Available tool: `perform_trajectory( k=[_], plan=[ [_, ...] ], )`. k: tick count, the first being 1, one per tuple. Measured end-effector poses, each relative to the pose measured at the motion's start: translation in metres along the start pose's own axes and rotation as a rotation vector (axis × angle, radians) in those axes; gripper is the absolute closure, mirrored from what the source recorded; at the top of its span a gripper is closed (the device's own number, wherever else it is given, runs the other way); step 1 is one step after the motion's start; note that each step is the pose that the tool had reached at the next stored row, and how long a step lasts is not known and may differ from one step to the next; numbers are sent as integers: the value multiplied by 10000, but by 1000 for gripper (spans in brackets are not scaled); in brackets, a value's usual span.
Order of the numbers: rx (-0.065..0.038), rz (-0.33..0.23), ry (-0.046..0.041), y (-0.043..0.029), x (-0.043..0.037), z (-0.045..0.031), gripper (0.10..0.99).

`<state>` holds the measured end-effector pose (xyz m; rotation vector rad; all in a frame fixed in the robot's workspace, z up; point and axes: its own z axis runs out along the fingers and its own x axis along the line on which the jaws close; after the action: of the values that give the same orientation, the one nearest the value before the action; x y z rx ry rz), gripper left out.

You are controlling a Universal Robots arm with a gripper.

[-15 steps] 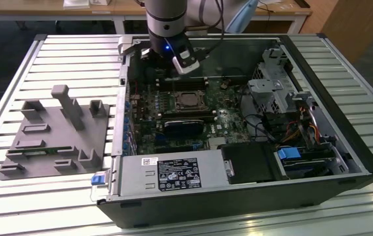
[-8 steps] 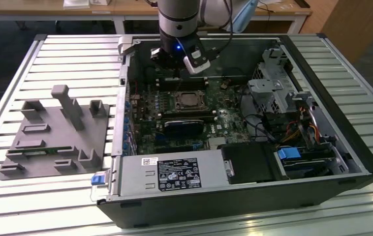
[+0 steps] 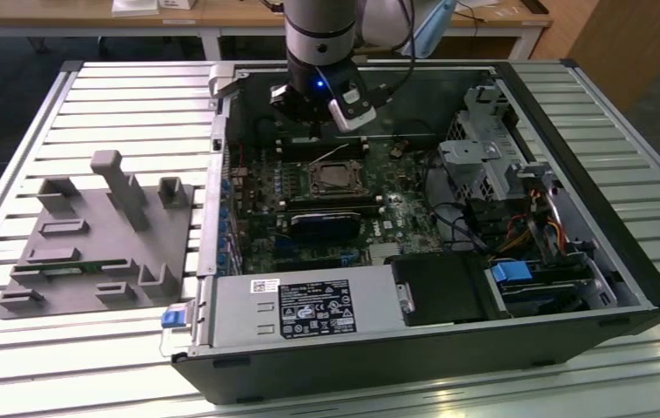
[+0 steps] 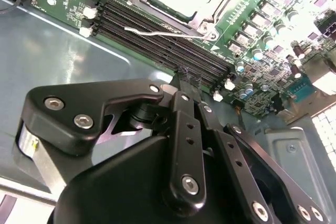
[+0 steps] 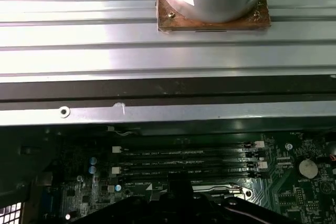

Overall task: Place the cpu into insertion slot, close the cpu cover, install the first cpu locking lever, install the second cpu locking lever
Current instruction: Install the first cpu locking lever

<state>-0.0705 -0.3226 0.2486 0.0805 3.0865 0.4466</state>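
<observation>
The open computer case (image 3: 643, 287) lies on the slatted table. On its green board the insertion slot (image 3: 333, 178) holds the cpu (image 3: 333, 180), grey top up. The silvery cpu cover (image 4: 207, 17) appears to lie down around the chip. One thin wire locking lever (image 4: 157, 31) sticks out over the long black memory slots (image 4: 157, 35). My gripper (image 3: 313, 135) hangs over the memory slots, just behind the socket in the exterior view. In the second wrist view my gripper (image 4: 188, 77) has its fingertips together with nothing between them. In the first wrist view the gripper (image 5: 176, 190) sits over the socket edge.
A grey fixture block (image 3: 97, 235) stands on the table at the exterior view's left. Inside the case are a power supply (image 3: 301, 309), a dark block (image 3: 319, 225) in front of the socket, a drive cage (image 3: 493, 157) and cables (image 3: 539, 231) at the right.
</observation>
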Motion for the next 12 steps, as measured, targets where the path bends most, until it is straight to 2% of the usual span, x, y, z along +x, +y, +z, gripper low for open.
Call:
perform_trajectory(
  k=[1, 2, 12],
  plan=[
    [5, -23, -73, -1, 3, 2, 980],
    [9, -58, -185, -1, 11, 3, 980],
    [197, -448, -1526, -9, 65, 18, 980]
  ],
)
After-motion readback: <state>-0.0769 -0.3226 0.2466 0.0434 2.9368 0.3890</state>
